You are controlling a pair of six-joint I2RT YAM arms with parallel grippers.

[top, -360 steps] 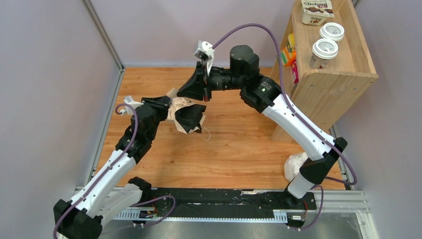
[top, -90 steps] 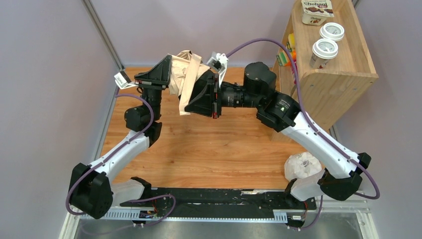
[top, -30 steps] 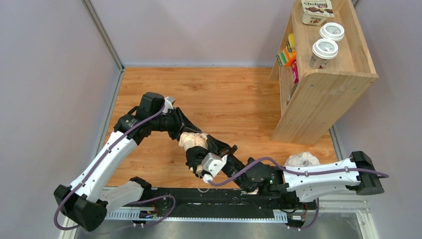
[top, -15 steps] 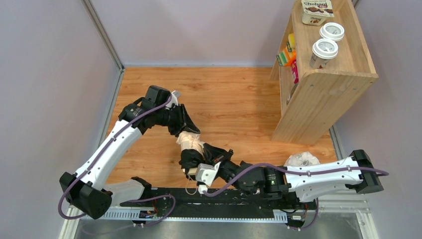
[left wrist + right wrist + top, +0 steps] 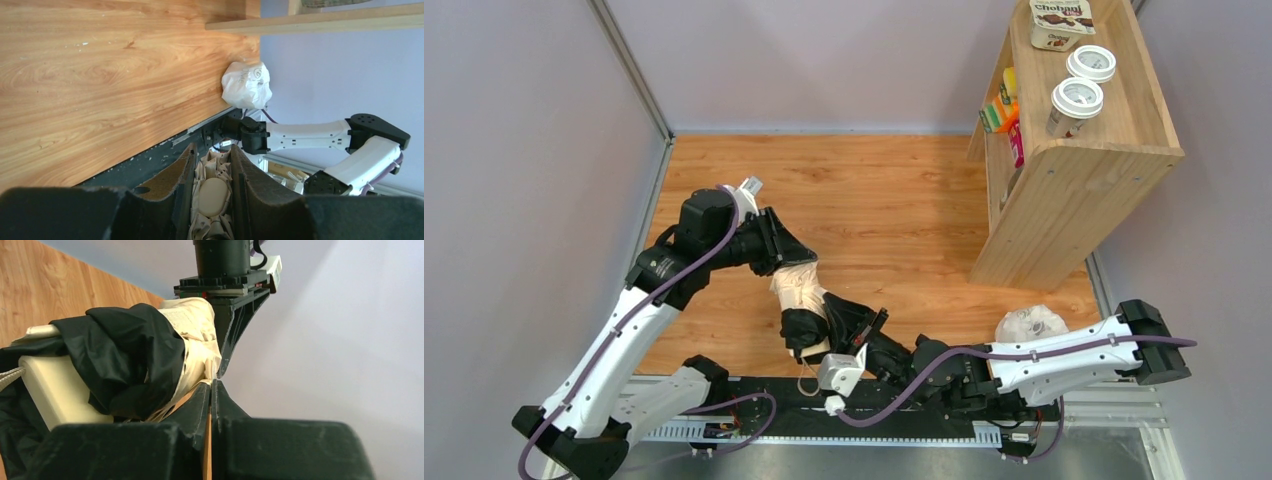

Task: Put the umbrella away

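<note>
The folded umbrella (image 5: 799,288) hangs between both grippers over the near-left part of the table, cream canopy above and black fabric (image 5: 805,325) below. My left gripper (image 5: 789,262) grips its top end; in the left wrist view the bunched cream folds and a pale round cap (image 5: 212,195) fill the space behind that gripper's tips (image 5: 212,150). My right gripper (image 5: 842,308) reaches in from the right beside the black part. In the right wrist view its jaws (image 5: 215,381) are pressed together on the edge of the cream fabric (image 5: 192,340). The pale handle end (image 5: 55,390) points toward the near edge.
A wooden shelf (image 5: 1074,160) stands at the right with two lidded cups (image 5: 1077,97) and a yogurt tub on top. A white plastic bag (image 5: 1029,322) lies by the right arm's base, also seen in the left wrist view (image 5: 247,85). The black base rail (image 5: 944,398) runs along the near edge.
Both arms have carried the umbrella toward the near edge, and it now hangs more upright. Seconds earlier it was held high farther back, over the middle-left of the table.
</note>
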